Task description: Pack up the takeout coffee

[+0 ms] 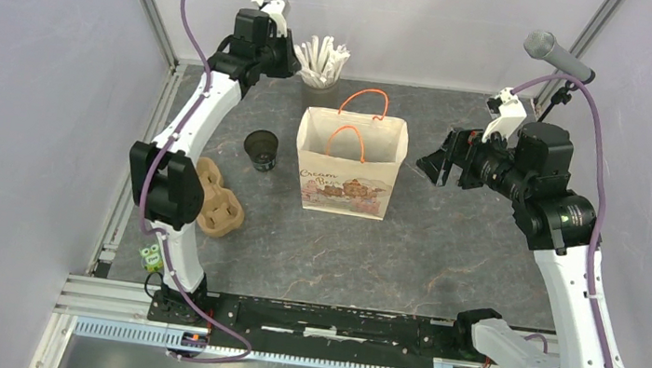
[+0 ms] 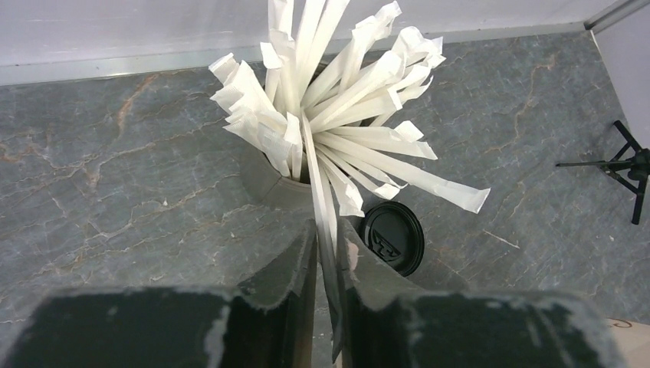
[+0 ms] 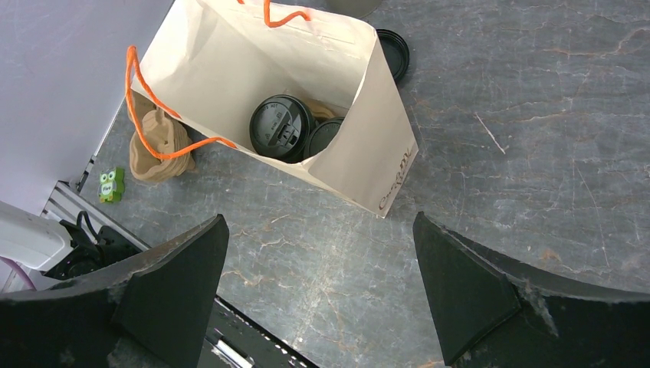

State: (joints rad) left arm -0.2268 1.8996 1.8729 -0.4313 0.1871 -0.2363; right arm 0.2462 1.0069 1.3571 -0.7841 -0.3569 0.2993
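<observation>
Far left, by the left arm's base, a small green tag [image 1: 150, 258] with an owl face lies at the edge of the table [image 1: 445, 255]; its lettering is too small to read. Next to it sit the brown cup carriers [image 1: 217, 199], stacked. Just beyond them an open black cup [image 1: 261, 150] stands upright with no lid, well apart from the bag.

At the back, the left gripper [image 2: 327, 261] points down at a grey cup [image 2: 268, 184] full of white wrapped straws [image 2: 360, 100]. One straw [image 2: 322, 207] runs through the narrow gap between its fingers. Whether they clamp it or only bracket it cannot be told. A loose lid [image 2: 393, 238] lies flat on the table just right of the grey cup; its raised mark is not legible.

In the middle stands a paper bag [image 1: 348, 163] with orange handles, mouth open. Its front print starts with "Cream"; the rest is too small to read. Inside, a lidded cup [image 3: 281, 126] stands upright, touching a second dark cup top [image 3: 322, 136] that the bag wall partly hides.

Right of the bag, the right gripper [image 1: 432, 166] hovers with its jaws spread wide, holding nothing. A microphone [image 1: 559, 55] is at the far right corner.
</observation>
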